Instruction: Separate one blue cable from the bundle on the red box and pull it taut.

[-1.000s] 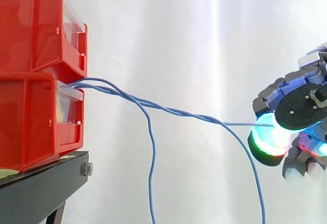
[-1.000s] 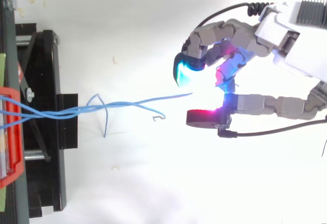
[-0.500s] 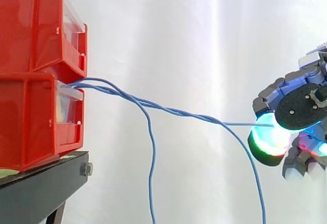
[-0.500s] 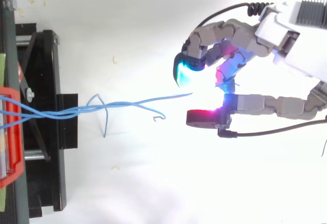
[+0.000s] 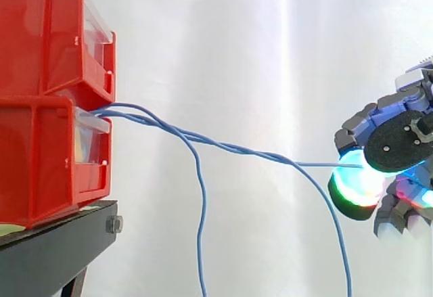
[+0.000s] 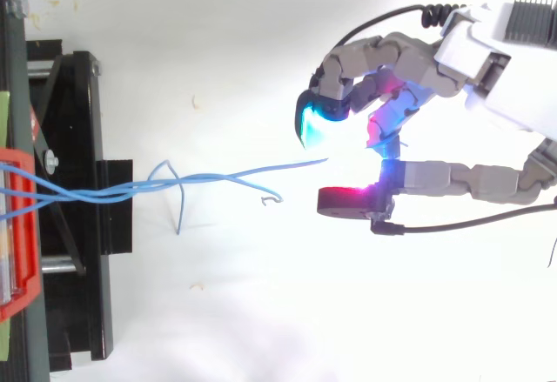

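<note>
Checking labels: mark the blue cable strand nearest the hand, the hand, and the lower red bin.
blue cable strand (image 5: 318,165): side view, on its straight run.
hand (image 6: 418,58): top view, on its grey upper part.
lower red bin (image 5: 40,162): side view, on its side wall.

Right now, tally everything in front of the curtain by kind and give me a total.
red bins: 2
blue cables: 3
black stand: 1
hand: 1
Total: 7
</note>
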`<state>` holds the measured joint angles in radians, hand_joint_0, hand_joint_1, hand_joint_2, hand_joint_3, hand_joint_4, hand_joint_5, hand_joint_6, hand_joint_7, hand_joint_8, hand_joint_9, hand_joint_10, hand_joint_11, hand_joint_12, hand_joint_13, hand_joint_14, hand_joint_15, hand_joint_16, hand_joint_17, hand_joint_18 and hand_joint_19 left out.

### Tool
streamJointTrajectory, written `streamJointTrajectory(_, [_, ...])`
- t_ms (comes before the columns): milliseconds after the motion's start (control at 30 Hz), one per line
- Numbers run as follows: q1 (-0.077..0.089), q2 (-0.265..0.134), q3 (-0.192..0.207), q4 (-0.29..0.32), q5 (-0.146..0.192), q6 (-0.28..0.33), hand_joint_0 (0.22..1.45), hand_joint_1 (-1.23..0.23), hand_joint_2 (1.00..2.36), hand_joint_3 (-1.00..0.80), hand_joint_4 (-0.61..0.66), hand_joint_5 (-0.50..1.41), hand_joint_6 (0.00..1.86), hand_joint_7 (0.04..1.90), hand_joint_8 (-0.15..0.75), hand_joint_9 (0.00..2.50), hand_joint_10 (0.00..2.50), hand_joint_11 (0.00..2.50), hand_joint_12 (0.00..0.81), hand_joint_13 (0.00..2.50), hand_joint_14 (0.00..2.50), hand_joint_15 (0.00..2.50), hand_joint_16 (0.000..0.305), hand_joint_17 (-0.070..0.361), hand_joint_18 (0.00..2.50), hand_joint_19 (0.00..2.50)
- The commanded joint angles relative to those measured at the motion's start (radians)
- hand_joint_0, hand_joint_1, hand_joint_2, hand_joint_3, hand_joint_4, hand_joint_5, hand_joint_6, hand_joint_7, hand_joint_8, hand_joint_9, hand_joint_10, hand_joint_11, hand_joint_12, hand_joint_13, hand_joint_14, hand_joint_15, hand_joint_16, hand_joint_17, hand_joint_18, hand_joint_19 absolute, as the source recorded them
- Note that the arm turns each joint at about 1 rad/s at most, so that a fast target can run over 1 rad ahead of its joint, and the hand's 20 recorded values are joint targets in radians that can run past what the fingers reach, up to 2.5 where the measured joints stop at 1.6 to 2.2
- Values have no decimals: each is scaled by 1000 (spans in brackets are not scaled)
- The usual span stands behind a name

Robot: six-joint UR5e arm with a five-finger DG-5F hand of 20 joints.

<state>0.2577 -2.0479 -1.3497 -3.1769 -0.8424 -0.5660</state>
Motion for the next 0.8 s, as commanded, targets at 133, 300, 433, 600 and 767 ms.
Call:
streamJointTrajectory(133, [0, 0, 1, 0, 0, 0, 564, -839, 1026, -54, -72, -47, 829, 1160, 376, 1246, 11, 902, 418, 866, 10, 417, 59, 133, 889, 391])
streamJointTrajectory(300, [0, 0, 1, 0, 0, 0, 561, -836, 1025, -51, -66, -47, 829, 1166, 379, 1256, 11, 910, 421, 868, 10, 414, 59, 133, 894, 392])
streamJointTrajectory(433, [0, 0, 1, 0, 0, 0, 550, -834, 1050, -57, -68, -47, 831, 1150, 381, 1266, 10, 908, 423, 872, 10, 409, 59, 133, 909, 380])
streamJointTrajectory(600, [0, 0, 0, 0, -1, 0, 549, -835, 1057, -66, -72, -47, 831, 1150, 378, 1259, 10, 906, 421, 869, 10, 413, 58, 132, 910, 376])
streamJointTrajectory(767, [0, 0, 0, 0, -1, 0, 554, -835, 1041, -61, -72, -47, 830, 1151, 377, 1252, 11, 898, 423, 864, 9, 410, 58, 131, 906, 385])
